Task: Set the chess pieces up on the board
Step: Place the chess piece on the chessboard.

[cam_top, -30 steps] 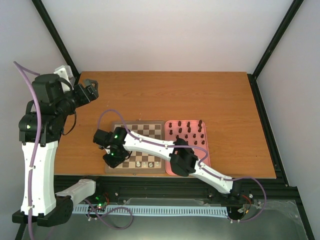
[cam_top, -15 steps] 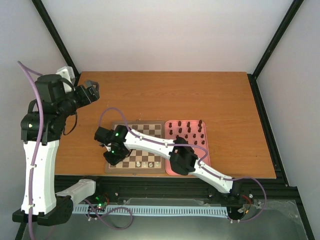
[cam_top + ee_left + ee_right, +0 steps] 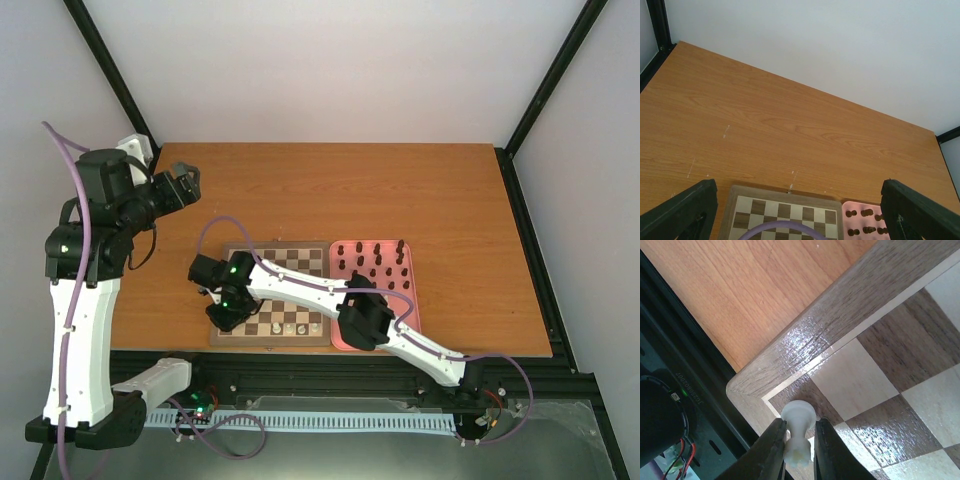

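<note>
The board (image 3: 270, 245) lies at the table's near middle, with a few cream-white chess pieces (image 3: 290, 327) along its near row. Dark chess pieces (image 3: 375, 262) stand on the pink tray (image 3: 410, 300) to its right. My right gripper (image 3: 228, 315) reaches across to the board's near-left corner. In the right wrist view the right gripper (image 3: 800, 427) is shut on a white piece (image 3: 799, 415), whose base rests on the dark corner square of the board (image 3: 805, 345). My left gripper (image 3: 185, 180) hangs open and empty, high over the table's far left. The left gripper (image 3: 799, 192) looks out across the table.
The right arm's forearm (image 3: 365, 320) lies over the near part of the tray and board. A purple cable (image 3: 780, 227) arcs over the board. The black frame rail (image 3: 685, 365) runs just off the board's corner. Bare table stretches behind the board (image 3: 400, 190).
The left arm has shifted slightly to the right while staying open. The right gripper has barely moved at the board's near-left corner, still around the white piece.
</note>
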